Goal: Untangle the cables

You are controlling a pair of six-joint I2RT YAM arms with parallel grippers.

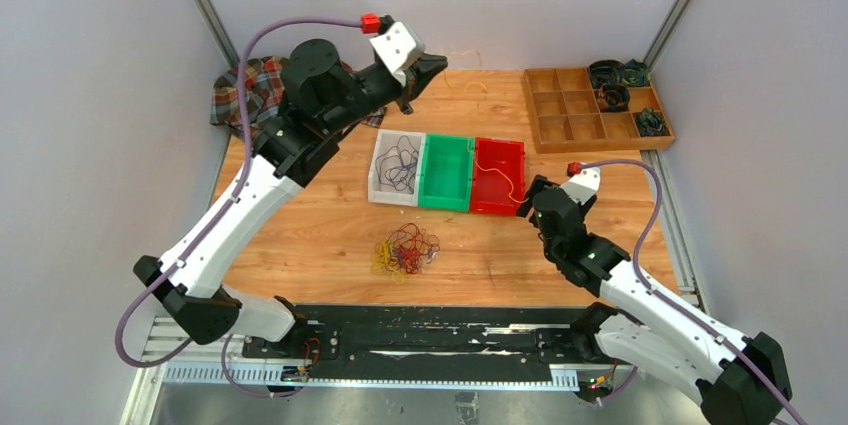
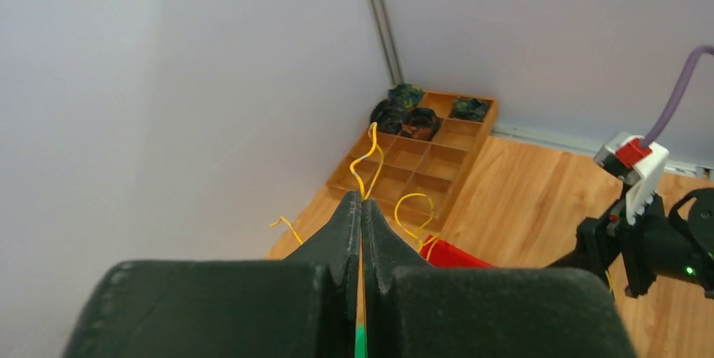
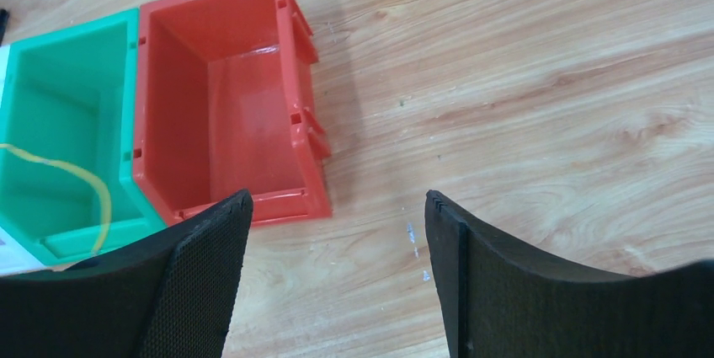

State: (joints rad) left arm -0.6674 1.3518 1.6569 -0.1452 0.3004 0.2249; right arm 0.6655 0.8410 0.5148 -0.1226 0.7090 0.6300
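Top external view: the left arm rises from its base and stretches toward the far wall; the left gripper (image 1: 438, 65) is pressed together, pinching a yellow cable (image 2: 368, 160) that curls above its fingertips; purple cable (image 1: 400, 163) lies in the white bin (image 1: 380, 185); a red-and-yellow tangle (image 1: 405, 250) sits on the table (image 1: 300, 235) in front of the white bin; the right arm is folded low, and the right gripper (image 1: 531, 198) is spread wide and empty just beside the red bin (image 1: 498, 177).

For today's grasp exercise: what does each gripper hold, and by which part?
Left gripper pinches the yellow cable partway along, a curl poking past it. Right gripper holds nothing.
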